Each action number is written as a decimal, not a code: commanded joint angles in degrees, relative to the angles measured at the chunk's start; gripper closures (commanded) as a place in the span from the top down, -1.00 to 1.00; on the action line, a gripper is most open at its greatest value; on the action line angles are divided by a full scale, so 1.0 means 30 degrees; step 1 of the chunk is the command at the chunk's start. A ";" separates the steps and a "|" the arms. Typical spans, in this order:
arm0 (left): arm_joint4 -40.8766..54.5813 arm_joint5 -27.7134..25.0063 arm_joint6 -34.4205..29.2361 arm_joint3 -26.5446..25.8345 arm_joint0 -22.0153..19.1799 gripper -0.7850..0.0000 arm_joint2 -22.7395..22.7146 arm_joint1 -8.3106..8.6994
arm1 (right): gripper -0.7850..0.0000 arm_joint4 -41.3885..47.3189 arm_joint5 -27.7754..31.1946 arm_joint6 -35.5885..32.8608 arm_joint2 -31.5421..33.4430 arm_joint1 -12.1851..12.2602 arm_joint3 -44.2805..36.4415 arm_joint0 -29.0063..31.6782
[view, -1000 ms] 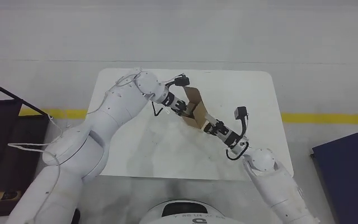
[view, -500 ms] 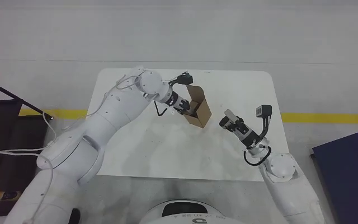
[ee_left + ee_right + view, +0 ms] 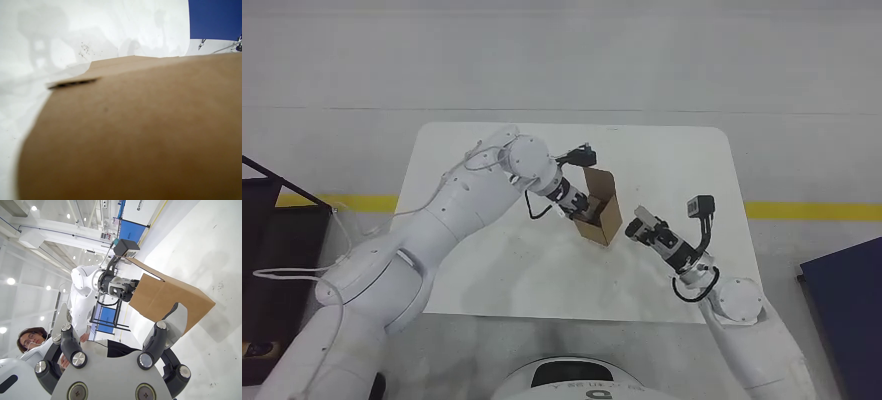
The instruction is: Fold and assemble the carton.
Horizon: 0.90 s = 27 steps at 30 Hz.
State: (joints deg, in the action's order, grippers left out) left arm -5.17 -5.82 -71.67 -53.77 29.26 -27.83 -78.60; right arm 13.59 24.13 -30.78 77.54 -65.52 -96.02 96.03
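Observation:
A brown cardboard carton [image 3: 599, 205] stands partly unfolded and open at the top near the middle of the white table [image 3: 482, 260]. My left gripper [image 3: 576, 207] is shut on the carton's left wall; the right wrist view shows its dark fingers [image 3: 128, 290] clamped on that edge of the carton [image 3: 166, 294]. In the left wrist view, the carton's flat side [image 3: 132, 132] lies close up. My right gripper [image 3: 640, 222] is a short way right of the carton, open wide. One of its fingertips [image 3: 178, 313] overlaps the carton's lower corner, and I cannot tell if they touch.
The table's right edge [image 3: 747, 230] is close behind the right arm. A blue object [image 3: 847, 295] sits on the floor at the right and a dark frame [image 3: 272, 215] at the left. Bare table surface lies in front of and behind the carton.
The right gripper left the carton, swung out to the right, then came back close to it. The left arm carried the carton rightward and slightly toward the front.

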 commanded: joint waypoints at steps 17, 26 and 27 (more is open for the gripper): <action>-0.1216 -0.0658 0.0949 0.0578 0.1032 0.42 -0.1450 0.0775 | 1.00 0.0943 0.0360 -0.0823 -0.1261 -0.0176 0.2200 -0.0743; -0.1562 -0.0656 0.2607 0.1679 0.1489 -0.09 -0.1345 0.0465 | 1.00 0.0688 0.0394 -0.0757 -0.1281 -0.0159 0.2334 -0.0693; -0.1513 -0.0799 0.2589 0.1807 0.1453 -0.08 -0.1271 0.0374 | 1.00 0.0649 0.0389 -0.0742 -0.1248 -0.0151 0.2336 -0.0660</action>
State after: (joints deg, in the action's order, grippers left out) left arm -9.86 -7.79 -63.81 -48.70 33.72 -31.91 -77.20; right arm 15.61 25.33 -33.06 73.70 -65.99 -89.04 93.95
